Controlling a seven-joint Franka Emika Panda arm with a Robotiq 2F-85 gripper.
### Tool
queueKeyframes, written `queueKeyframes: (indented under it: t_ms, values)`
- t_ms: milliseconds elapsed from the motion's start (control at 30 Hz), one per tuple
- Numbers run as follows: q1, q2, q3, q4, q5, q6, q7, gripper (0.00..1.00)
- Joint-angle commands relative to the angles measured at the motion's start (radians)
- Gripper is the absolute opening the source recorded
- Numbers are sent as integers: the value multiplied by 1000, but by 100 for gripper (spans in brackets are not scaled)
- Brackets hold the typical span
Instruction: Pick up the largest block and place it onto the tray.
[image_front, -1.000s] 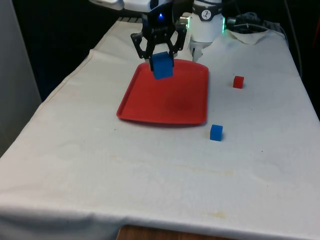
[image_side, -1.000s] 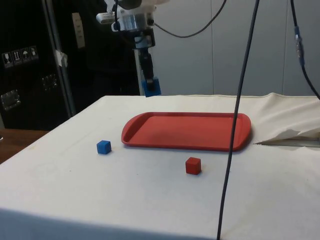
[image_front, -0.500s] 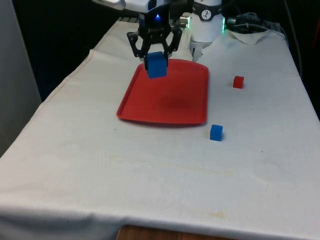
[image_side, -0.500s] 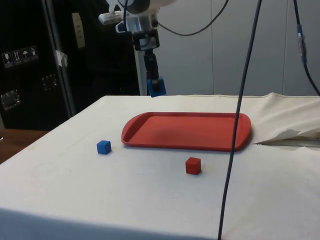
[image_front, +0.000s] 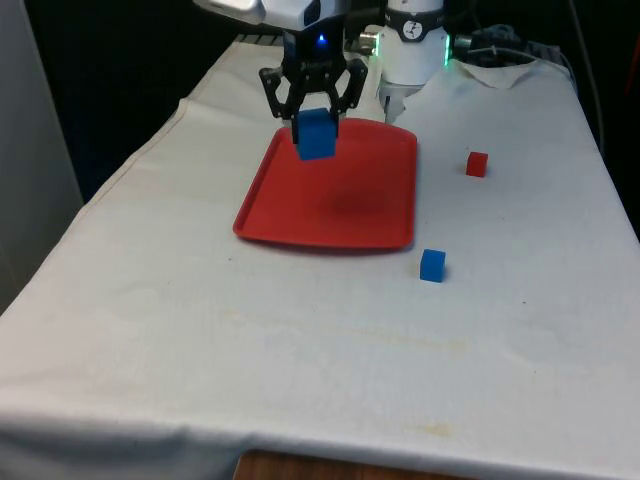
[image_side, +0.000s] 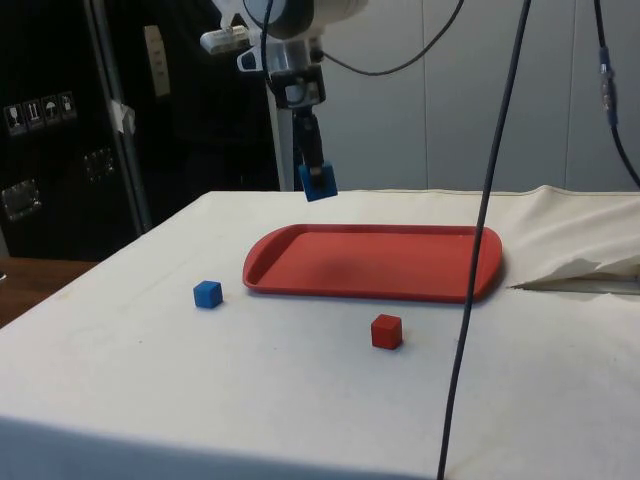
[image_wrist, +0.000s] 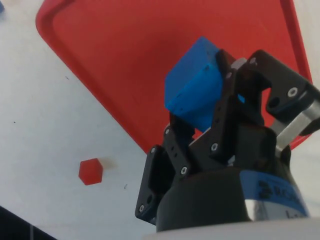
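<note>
My gripper (image_front: 315, 122) is shut on the large blue block (image_front: 316, 135), holding it in the air above the near part of the red tray (image_front: 350, 215). From the side, the large blue block (image_side: 319, 181) hangs tilted over the red tray (image_side: 400, 265), clearly off its surface. In the wrist view the large blue block (image_wrist: 195, 90) sits between the black fingers with the red tray (image_wrist: 130, 55) beneath it.
A small blue block (image_front: 432, 265) lies on the cloth just off the tray's near corner, at the front view's right. A small red block (image_front: 477, 164) sits further right. Both show from the side: small blue block (image_side: 207, 294), small red block (image_side: 386, 331). Cables (image_side: 480, 230) hang near the side camera.
The gripper with the large blue block has shifted slightly toward the tray's far end and come slightly lower; the block stays held. The small blocks have not moved.
</note>
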Motion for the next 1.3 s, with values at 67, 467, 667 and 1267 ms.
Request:
queueKeyframes:
  t_ms: [67,467,667,1267]
  values:
    - [22,-23,-6,-49,-18,52,25,0]
    - [15,-44,39,-114,-8,122,64,0]
    - [11,-56,67,-165,-2,177,89,0]
    - [-11,-51,139,-273,49,348,130,0]
